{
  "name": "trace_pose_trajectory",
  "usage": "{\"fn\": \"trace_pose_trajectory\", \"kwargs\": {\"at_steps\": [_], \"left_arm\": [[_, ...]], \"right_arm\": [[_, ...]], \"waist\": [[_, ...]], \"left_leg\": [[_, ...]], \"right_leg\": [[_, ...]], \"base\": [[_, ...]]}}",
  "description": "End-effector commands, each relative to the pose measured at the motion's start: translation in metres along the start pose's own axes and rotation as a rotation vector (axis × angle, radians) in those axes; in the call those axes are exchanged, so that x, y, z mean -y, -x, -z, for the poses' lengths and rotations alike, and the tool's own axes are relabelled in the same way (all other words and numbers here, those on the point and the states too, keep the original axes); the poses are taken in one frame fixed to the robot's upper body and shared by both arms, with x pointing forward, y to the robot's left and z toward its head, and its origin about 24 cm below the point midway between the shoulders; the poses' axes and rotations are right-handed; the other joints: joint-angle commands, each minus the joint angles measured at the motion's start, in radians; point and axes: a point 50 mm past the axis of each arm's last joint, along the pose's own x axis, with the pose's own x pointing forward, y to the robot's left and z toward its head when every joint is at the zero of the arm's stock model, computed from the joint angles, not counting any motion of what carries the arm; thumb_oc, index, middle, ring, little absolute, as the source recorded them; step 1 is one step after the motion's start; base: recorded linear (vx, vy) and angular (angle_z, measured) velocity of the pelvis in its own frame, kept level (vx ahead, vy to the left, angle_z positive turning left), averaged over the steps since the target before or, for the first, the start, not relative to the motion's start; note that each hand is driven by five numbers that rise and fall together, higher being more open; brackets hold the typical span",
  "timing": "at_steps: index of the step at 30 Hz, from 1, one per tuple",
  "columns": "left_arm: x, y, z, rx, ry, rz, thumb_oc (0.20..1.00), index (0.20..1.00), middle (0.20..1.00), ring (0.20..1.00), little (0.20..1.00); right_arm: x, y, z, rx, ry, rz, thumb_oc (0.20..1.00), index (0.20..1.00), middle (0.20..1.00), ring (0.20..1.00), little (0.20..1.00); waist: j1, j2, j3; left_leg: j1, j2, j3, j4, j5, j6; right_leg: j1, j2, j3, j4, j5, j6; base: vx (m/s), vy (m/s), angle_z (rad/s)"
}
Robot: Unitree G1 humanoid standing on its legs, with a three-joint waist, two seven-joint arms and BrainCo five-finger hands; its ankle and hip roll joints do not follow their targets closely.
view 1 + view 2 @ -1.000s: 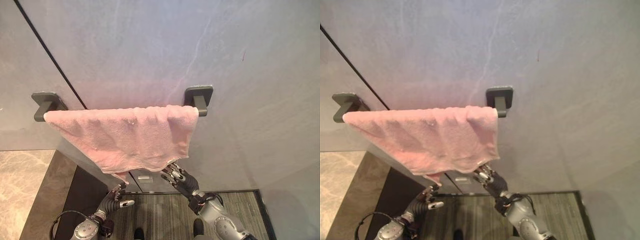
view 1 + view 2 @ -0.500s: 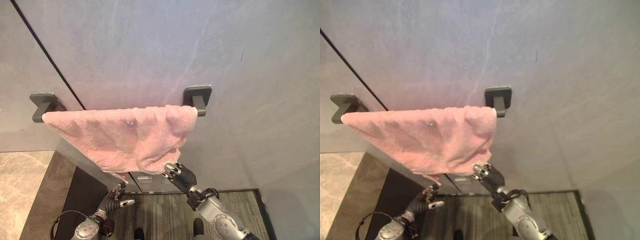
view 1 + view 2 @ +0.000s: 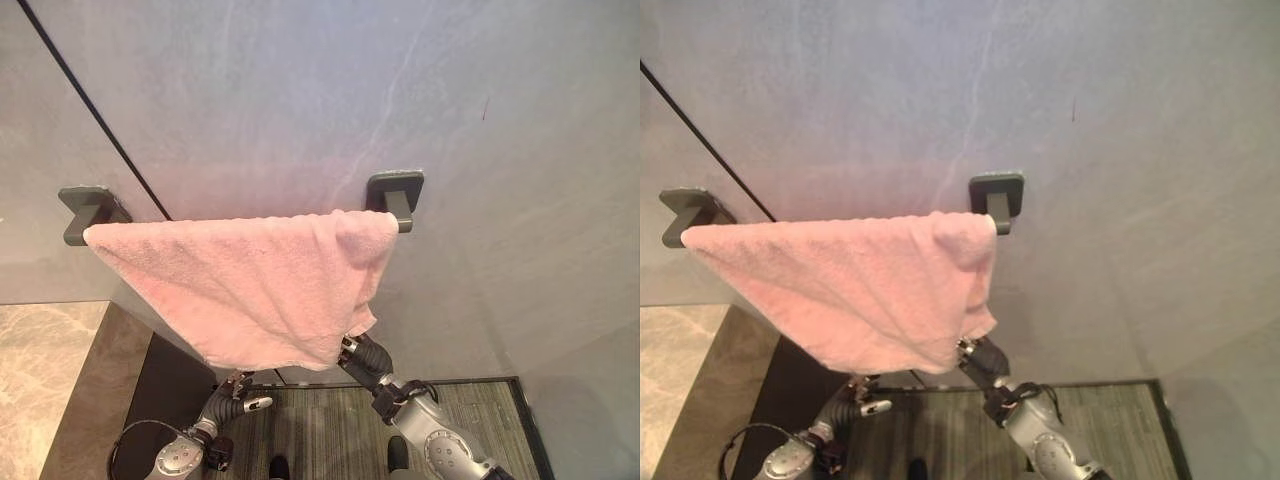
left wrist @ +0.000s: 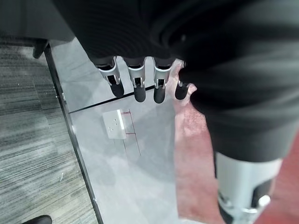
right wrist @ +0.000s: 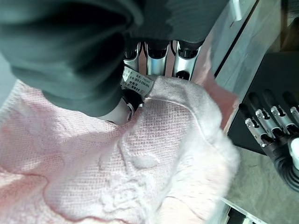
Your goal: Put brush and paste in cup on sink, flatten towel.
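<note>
right robot hand (image 3: 362, 357) pinches the pink towel's (image 3: 250, 285) lower corner; left robot hand (image 3: 237, 396) spread below it.

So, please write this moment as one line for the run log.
towel: draped over wall bar | right hand: pinching towel's lower corner by the label | left hand: below towel, fingers relaxed, holding nothing

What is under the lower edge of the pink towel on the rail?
Under the pink towel the right hand reaches up into its lower corner; the right wrist view shows fingers pinching it beside a label. The left hand hangs lower, apart. The rail itself is covered.
</note>
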Motion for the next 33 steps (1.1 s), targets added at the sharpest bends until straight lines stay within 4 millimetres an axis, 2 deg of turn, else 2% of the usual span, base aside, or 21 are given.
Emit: {"fn": "trace_pose_trajectory", "kwargs": {"at_steps": [1, 7, 17, 23, 30, 33], "left_arm": [[-0.013, -0.007, -0.023, 0.077, -0.091, -0.027, 1.0, 1.0, 1.0, 1.0, 1.0], [-0.013, -0.009, -0.024, 0.079, -0.097, -0.032, 1.0, 1.0, 1.0, 1.0, 1.0], [-0.015, -0.009, -0.028, 0.092, -0.095, -0.045, 1.0, 1.0, 1.0, 1.0, 1.0], [-0.015, -0.01, -0.029, 0.095, -0.107, -0.041, 1.0, 1.0, 1.0, 1.0, 1.0], [-0.014, -0.011, -0.026, 0.081, -0.11, -0.04, 1.0, 1.0, 1.0, 1.0, 1.0], [-0.013, -0.012, -0.026, 0.079, -0.11, -0.037, 1.0, 1.0, 1.0, 1.0, 1.0]], "right_arm": [[-0.031, -0.015, -0.012, 0.078, -0.003, -0.133, 0.2, 0.2, 0.2, 0.2, 0.2], [-0.041, -0.019, -0.006, 0.038, 0.006, -0.187, 0.2, 0.2, 0.2, 0.2, 0.2], [-0.045, -0.02, 0.003, -0.013, 0.024, -0.213, 0.2, 0.2, 0.2, 0.2, 0.2], [-0.04, -0.019, 0.01, -0.055, 0.028, -0.193, 0.2, 0.2, 0.2, 0.2, 0.2], [-0.018, -0.016, 0.027, -0.116, 0.014, -0.072, 0.2, 0.2, 0.2, 0.2, 0.2], [-0.021, -0.016, 0.025, -0.112, 0.023, -0.092, 0.2, 0.2, 0.2, 0.2, 0.2]], "waist": [[0.011, -0.051, 0.024], [0.016, -0.052, 0.027], [0.02, -0.059, 0.033], [0.022, -0.062, 0.036], [0.021, -0.061, 0.036], [0.023, -0.062, 0.036]], "left_leg": [[-0.019, -0.012, -0.013, 0.007, 0.008, 0.015], [-0.019, -0.013, -0.015, 0.007, 0.008, 0.016], [-0.025, -0.017, -0.018, 0.007, 0.008, 0.018], [-0.029, -0.02, -0.02, 0.007, 0.008, 0.019], [-0.031, -0.021, -0.021, 0.007, 0.008, 0.02], [-0.033, -0.022, -0.021, 0.007, 0.009, 0.02]], "right_leg": [[0.034, -0.077, 0.016, 0.008, -0.014, 0.032], [0.036, -0.078, 0.014, 0.008, -0.014, 0.031], [0.034, -0.081, 0.011, 0.008, -0.013, 0.032], [0.032, -0.084, 0.01, 0.008, -0.011, 0.034], [0.03, -0.085, 0.007, 0.008, -0.011, 0.034], [0.029, -0.084, 0.008, 0.008, -0.011, 0.033]], "base": [[0.0, 0.0, 0.0], [0.0, 0.001, 0.01], [0.0, 0.001, 0.01], [0.0, 0.0, 0.0], [0.0, 0.0, 0.0], [0.0, 0.0, 0.0]]}}
